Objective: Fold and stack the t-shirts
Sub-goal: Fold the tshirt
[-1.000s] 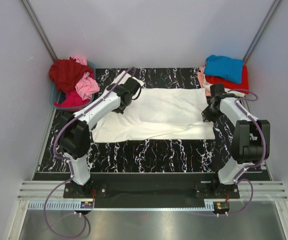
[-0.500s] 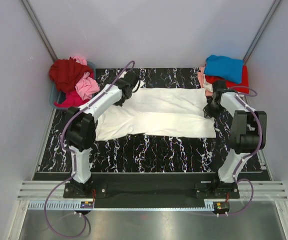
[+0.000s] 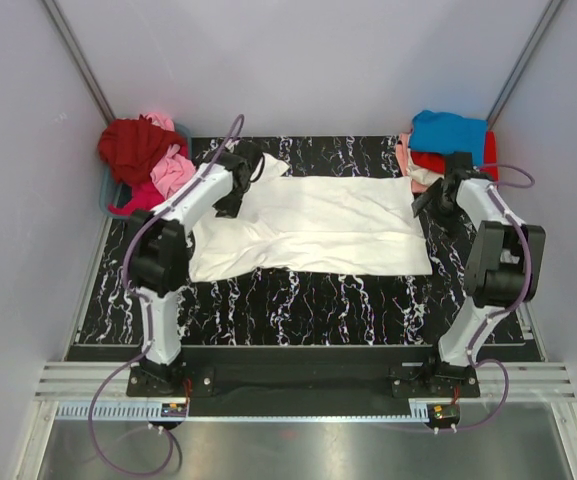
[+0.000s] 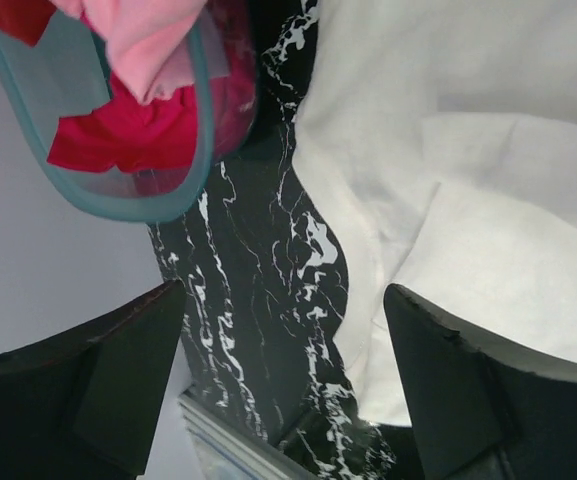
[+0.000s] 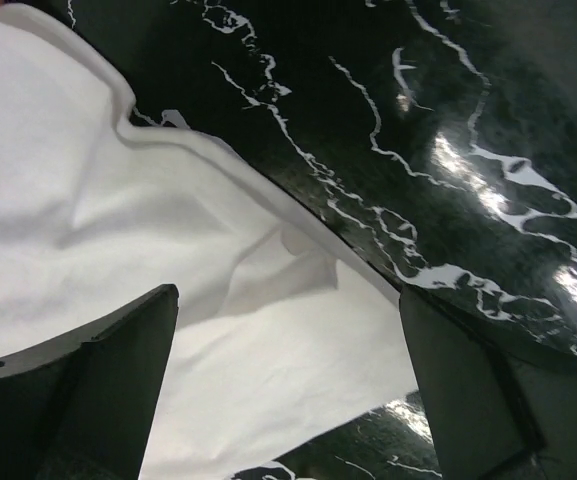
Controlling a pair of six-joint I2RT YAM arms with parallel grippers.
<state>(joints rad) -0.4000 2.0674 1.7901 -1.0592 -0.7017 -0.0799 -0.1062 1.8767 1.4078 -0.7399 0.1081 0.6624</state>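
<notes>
- Now, nearest me, the white t-shirt point(image 3: 318, 225) is lying lengthwise across the table point(image 3: 298, 310) with one layer doubled over, so I'm judging the fold half done.
- I'm holding the left end effector point(image 3: 228, 195) and right end effector point(image 3: 426, 200) at its two ends, both released and empty, probably ready to regrip.
- Farther back, the basket point(image 3: 118, 208) is keeping unfolded shirts at left, and the folded stack point(image 3: 448, 140) is waiting at right.
</notes>
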